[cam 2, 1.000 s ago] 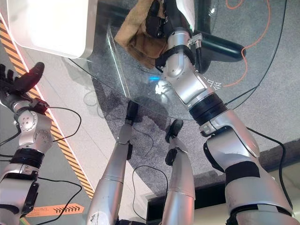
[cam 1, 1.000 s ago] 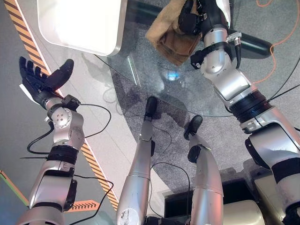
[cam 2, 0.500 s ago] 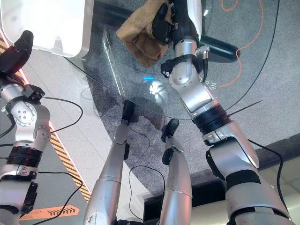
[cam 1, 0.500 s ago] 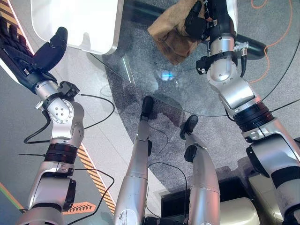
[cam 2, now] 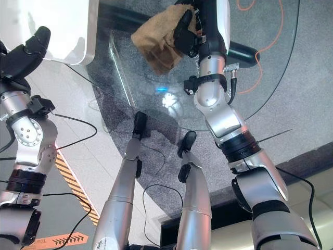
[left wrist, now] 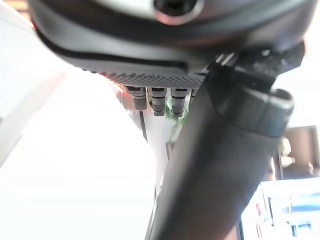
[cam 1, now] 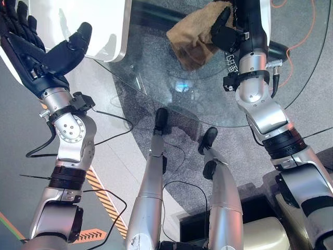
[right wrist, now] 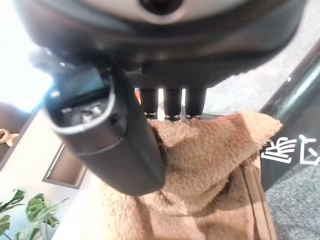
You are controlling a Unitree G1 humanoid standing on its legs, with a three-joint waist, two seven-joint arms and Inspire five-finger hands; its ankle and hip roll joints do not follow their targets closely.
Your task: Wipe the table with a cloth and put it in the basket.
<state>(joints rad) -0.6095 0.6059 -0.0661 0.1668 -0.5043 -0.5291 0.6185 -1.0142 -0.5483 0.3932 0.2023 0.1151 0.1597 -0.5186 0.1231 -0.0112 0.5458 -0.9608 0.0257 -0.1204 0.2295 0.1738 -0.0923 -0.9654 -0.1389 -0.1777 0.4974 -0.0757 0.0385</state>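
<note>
The right hand [cam 1: 227, 32] pinches the brown cloth [cam 1: 193, 35] between thumb and fingers, and the cloth lies bunched on the glass table [cam 1: 156, 78] at about 12 o'clock. The left hand [cam 1: 36, 47] is raised at 10 o'clock, fingers spread and holding nothing, beside a white table [cam 1: 104, 31]

Place: I seem to stand in a robot test hall or showroom, not a home
Floor: grey carpet [cam 1: 171, 112] under me, pale smooth flooring [cam 1: 112, 156] beside it, with orange-and-black hazard tape [cam 1: 101, 190] marking a lane
Surface: a round glass table [cam 1: 156, 67] I see through, with a white glossy block [cam 1: 99, 26] at its edge
Cabling: an orange cord [cam 1: 299, 39] trails loose over the floor
Beyond my right hand: potted green leaves [right wrist: 20, 212] and a plain pale wall [right wrist: 30, 155]
</note>
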